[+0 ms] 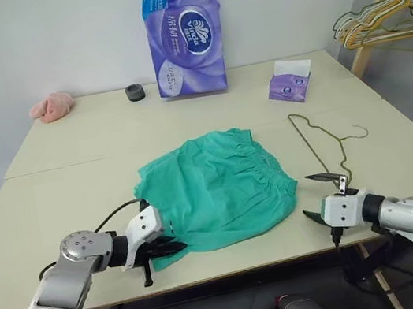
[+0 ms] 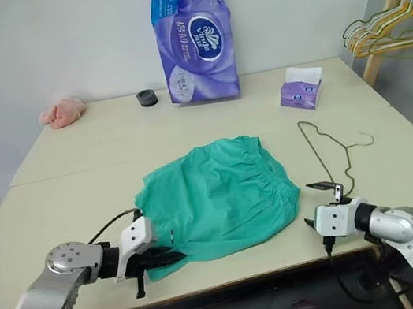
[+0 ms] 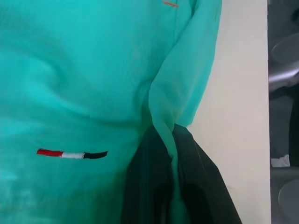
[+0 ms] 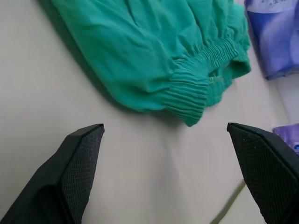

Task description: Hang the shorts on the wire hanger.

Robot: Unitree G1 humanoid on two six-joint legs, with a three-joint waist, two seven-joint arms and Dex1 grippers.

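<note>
Shorts (image 1: 209, 190) lay flat mid-table in the head views, the left gripper (image 1: 161, 248) clamped on their near corner, the right gripper (image 1: 319, 196) spread wide and empty beside the waistband, the wire hanger (image 1: 323, 142) just beyond it and a tissue pack (image 1: 289, 80) farther off. Left wrist view showed the fingers (image 3: 149, 186) pinching a fold. Right wrist view showed bare table between jaws and waistband; that side likely needed gripping next, with nothing in the way.

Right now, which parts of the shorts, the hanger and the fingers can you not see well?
- Shorts: the near corner in the head views, hidden by the left gripper.
- Wire hanger: its near end, behind the right gripper.
- Left fingers: their inner faces in the left wrist view, covered by pinched fabric.
</note>
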